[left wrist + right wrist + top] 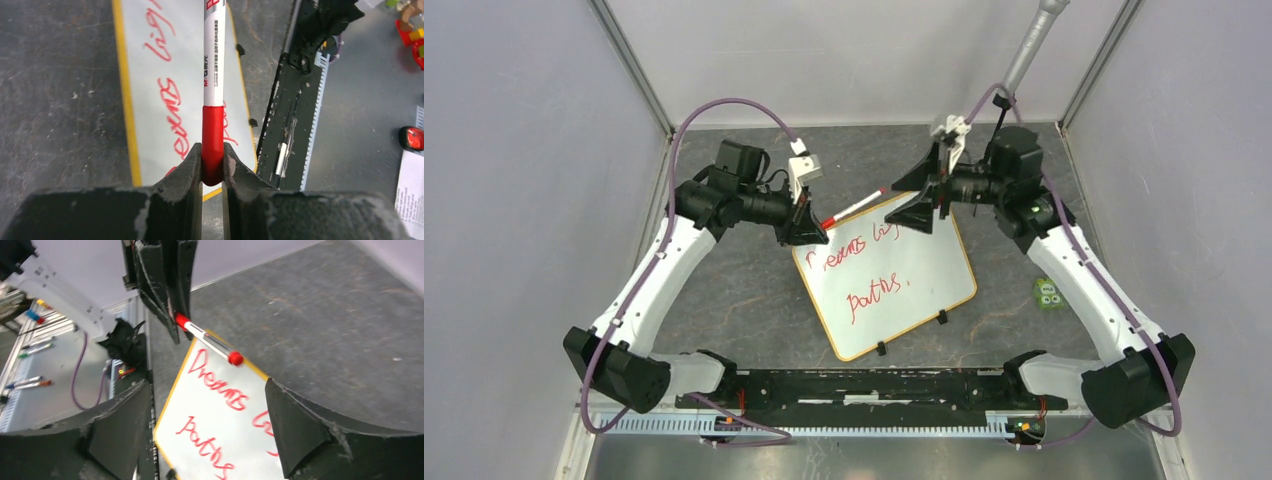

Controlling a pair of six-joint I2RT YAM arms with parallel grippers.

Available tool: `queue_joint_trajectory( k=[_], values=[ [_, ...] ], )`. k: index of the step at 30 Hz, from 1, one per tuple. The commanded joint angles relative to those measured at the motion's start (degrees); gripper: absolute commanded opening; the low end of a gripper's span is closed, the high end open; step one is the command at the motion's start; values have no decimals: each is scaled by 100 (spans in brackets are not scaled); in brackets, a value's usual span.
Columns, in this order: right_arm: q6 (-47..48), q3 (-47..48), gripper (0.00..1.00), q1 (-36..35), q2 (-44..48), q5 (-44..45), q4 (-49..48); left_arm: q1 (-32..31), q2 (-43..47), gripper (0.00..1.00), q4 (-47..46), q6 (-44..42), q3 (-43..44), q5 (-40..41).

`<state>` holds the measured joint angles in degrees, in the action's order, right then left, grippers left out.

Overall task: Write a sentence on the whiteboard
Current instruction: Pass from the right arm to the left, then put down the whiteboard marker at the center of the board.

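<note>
1. The whiteboard [934, 275] lies flat on the dark table [744, 290], in the middle between the two arms. It is turned askew, with its two black clips [942, 319] on the near edge.
2. The sentence [874, 272] runs in red in two slanted lines. "Dreams" and a second word partly hidden by the right arm are above, and "paths." is below.
3. The left gripper [212, 165] is clamped tight on the red end of a marker [214, 75]. The white barrel sticks out past the board's far edge. It is held in the air above the board.
4. The right gripper [207, 385] stands wide open and holds nothing. It is over the board's far right corner, facing the marker's free end and apart from it.
5. A small green object [1049, 292] lies on the table right of the board.
</note>
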<state>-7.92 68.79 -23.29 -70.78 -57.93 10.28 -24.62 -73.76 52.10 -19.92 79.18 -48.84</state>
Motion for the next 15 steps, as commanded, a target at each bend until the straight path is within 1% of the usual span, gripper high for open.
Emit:
queue_joint_trajectory(
  k=[1,2,4,8,10,12,15],
  values=[
    [-31,535,95,603,107,-53,-88,497,129,2,-6,73,68,-245],
    [-37,548,98,707,123,-98,-89,626,129,2,17,116,73,-234],
    [34,500,98,875,170,-123,-18,1013,116,2,67,260,64,-171],
    [470,180,98,1099,336,-97,408,2076,-46,2,243,422,35,-234],
    [866,42,98,1163,438,23,726,2593,-191,2,478,201,23,-135],
    [1310,-56,98,1206,530,171,1071,3094,-375,2,611,29,-69,207],
    [1850,-181,98,1239,670,341,1565,3668,-740,2,860,-461,-223,669]
  ],
)
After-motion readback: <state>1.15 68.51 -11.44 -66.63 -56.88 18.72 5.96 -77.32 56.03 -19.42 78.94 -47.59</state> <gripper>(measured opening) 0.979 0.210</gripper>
